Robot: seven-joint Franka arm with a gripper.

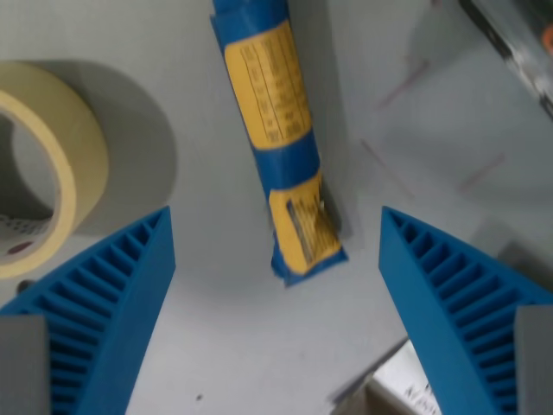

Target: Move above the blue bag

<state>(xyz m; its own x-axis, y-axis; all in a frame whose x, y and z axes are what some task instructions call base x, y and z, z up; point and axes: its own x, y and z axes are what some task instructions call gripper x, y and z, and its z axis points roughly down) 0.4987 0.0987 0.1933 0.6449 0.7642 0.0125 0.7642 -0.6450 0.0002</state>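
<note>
The blue bag (281,143) is a long narrow packet with yellow printed labels, lying on the grey table and running from the top edge down to the middle of the wrist view. My gripper (276,259) hangs above its lower end, open, with one blue ribbed finger (112,303) at the wrist view's left and the other finger (458,303) at the right. Nothing is between the fingers; the bag's lower tip sits in the gap below them. The bag's upper end is cut off by the frame.
A roll of cream masking tape (52,173) stands at the wrist view's left, close to the left finger. A dark metallic object (518,43) crosses the top right corner. A silvery item (397,385) lies at the bottom edge.
</note>
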